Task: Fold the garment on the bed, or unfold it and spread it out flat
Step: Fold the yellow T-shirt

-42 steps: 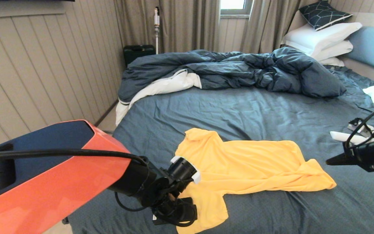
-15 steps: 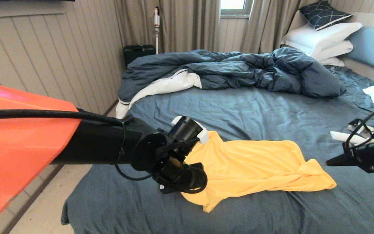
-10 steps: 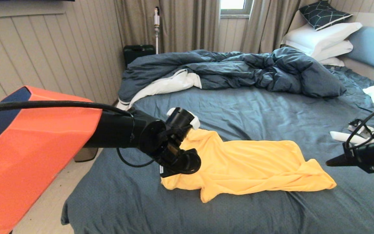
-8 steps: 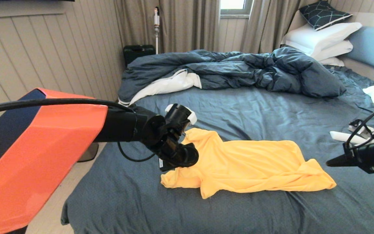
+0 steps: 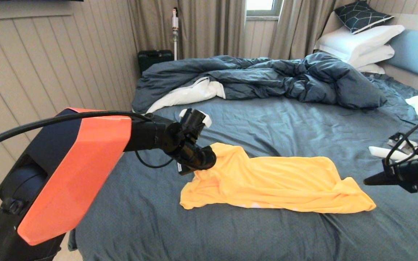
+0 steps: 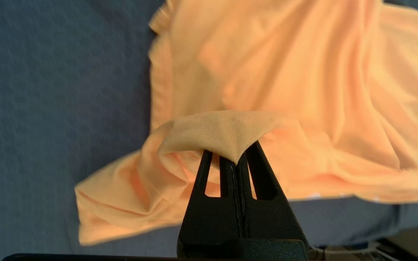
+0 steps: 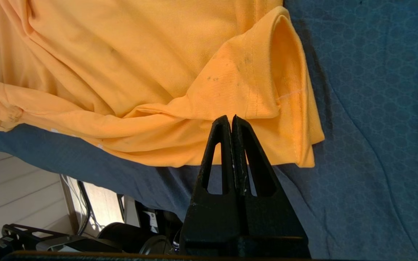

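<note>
Mid-fold. Left gripper (image 6: 238, 159) has its fingers (image 6: 256, 170) pinched tight on a fold of the shirt (image 5: 274, 181), thin fabric draped over the tips in the left wrist view. The pinch sits at the shirt's far left corner, lifted off the bed (image 5: 267, 119); the rest of the shirt trails away from the fingers toward the right gripper and lies flat on the sheet.

Right gripper (image 5: 368, 181) hovers just off the shirt's bottom hem, fingers pressed together, nothing between them; in its wrist view the hem lies just beyond the tips.

Versus earlier frames: the near left flap that hung toward the bed's front edge is gone, carried up and back over the body. Shirt now reads as one long narrow strip, with a small loose lobe left under and in front of the left fingers. Left arm has swung away from the front edge, toward the duvet (image 5: 267, 79). Right arm unchanged.

Next, I'd guess: lay the held corner down on the body, let go, clear out without dragging the fabric. The loose lobe looks bunched and probably needs smoothing. Thin cloth, so it may cling to the fingers on release.
</note>
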